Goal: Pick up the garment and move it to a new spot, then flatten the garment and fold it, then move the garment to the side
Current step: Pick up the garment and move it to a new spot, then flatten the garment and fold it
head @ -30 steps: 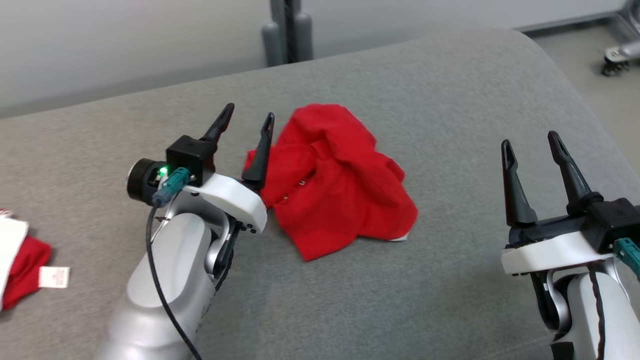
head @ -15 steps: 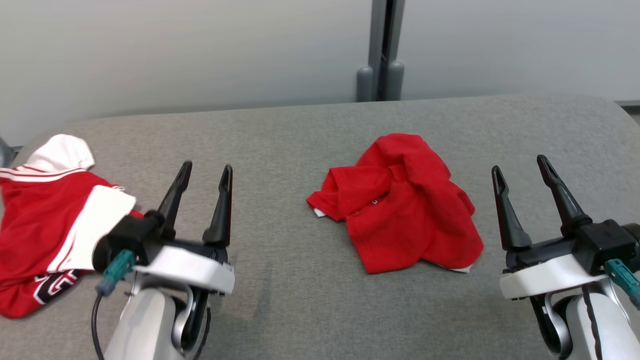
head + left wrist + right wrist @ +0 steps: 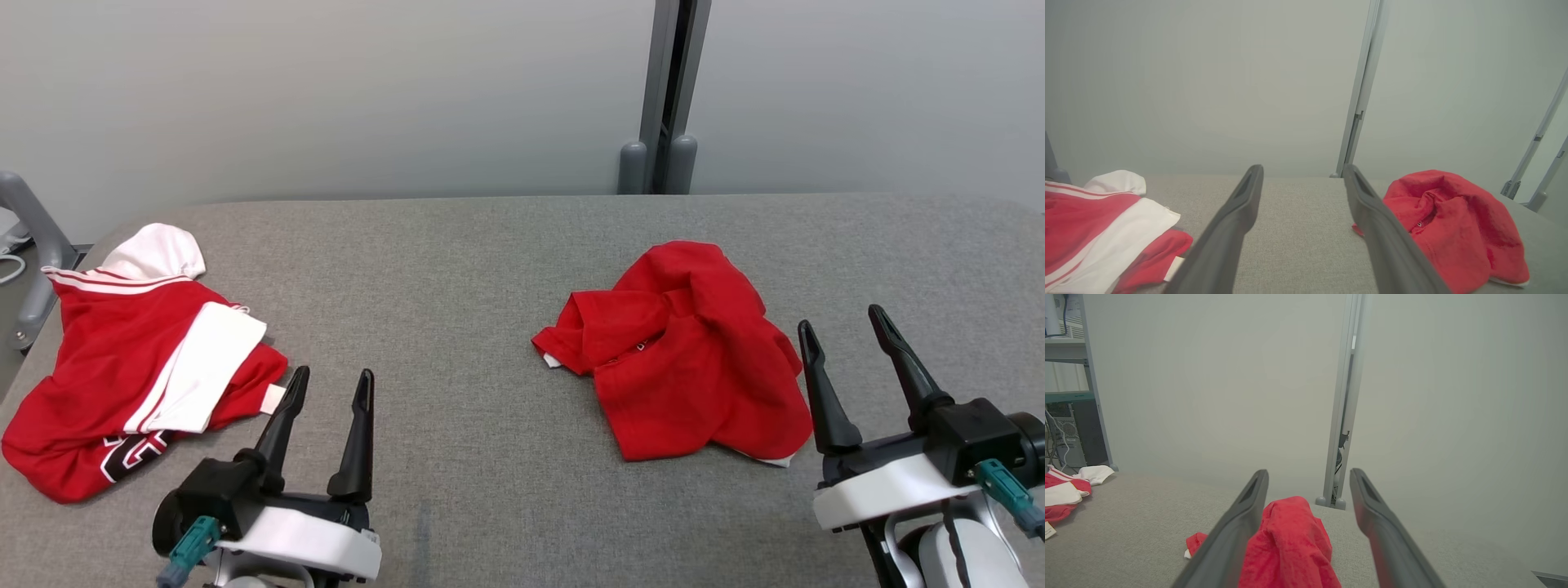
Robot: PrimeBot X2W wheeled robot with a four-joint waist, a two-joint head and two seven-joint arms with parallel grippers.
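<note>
You'll find the garment (image 3: 682,347), a plain red top, lying crumpled in a loose heap on the grey tabletop (image 3: 473,269). It sits just beside the right claw (image 3: 839,318), on that claw's left and reaching past its fingertips, and well apart from the left claw (image 3: 334,373), off to that one's right. It is bunched rather than flat: thick folds ridge up through its middle, a few small fasteners show along one fold, and slivers of white peek out at the corner nearest the left claw and at the near hem beside the right claw.
</note>
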